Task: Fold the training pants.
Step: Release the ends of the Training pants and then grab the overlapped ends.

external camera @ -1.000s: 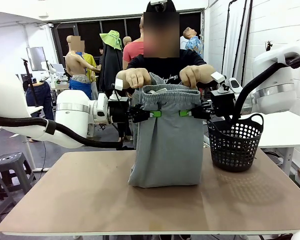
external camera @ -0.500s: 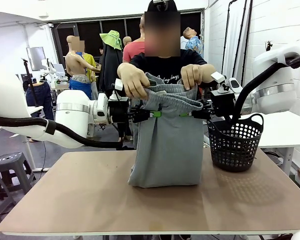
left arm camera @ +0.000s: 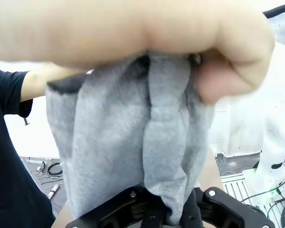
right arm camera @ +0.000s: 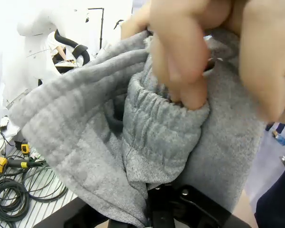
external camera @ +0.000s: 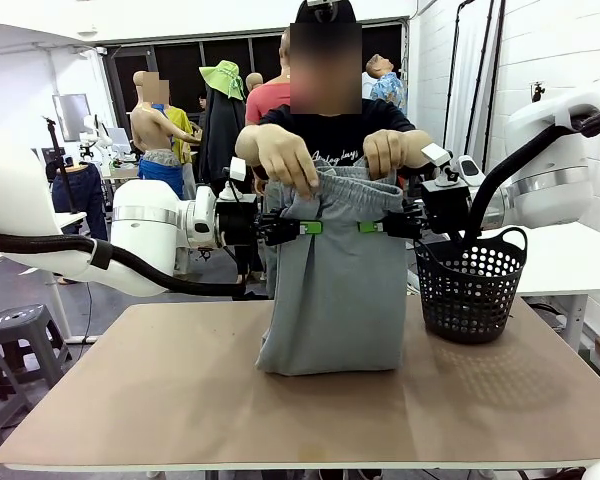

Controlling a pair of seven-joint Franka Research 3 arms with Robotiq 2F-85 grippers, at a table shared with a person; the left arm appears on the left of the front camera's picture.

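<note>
Two clenched grips on the training pants [external camera: 330, 290] at centre frame: left gripper [external camera: 302, 228] pinched tight on the cloth's left edge, right gripper [external camera: 374, 227] pinched tight on its right edge, both just under the waistband [external camera: 352, 190]. Soft light grey fleece, faintly heathered, hanging as a tall, nearly rectangular panel from those grips down to the table [external camera: 160, 390], rounded lower fold resting on the smooth tan top. Gathered, ribbed elastic along the top, bunched into thick rolls in the right wrist view. Pinched from above by the person's hand at picture left [external camera: 285, 158] and the hand at picture right [external camera: 385, 152], one near each upper corner. Just beside the pants, right of centre, a black mesh basket [external camera: 470, 290] of rigid plastic, round-holed, tapered, with an arched handle. Against a second earlier: waistband no longer stretched flat and wide between the fists, now slanting up toward the hand at picture left; hand at picture left shifted inward and down; grippers, hanging panel and basket in the same places.
</note>
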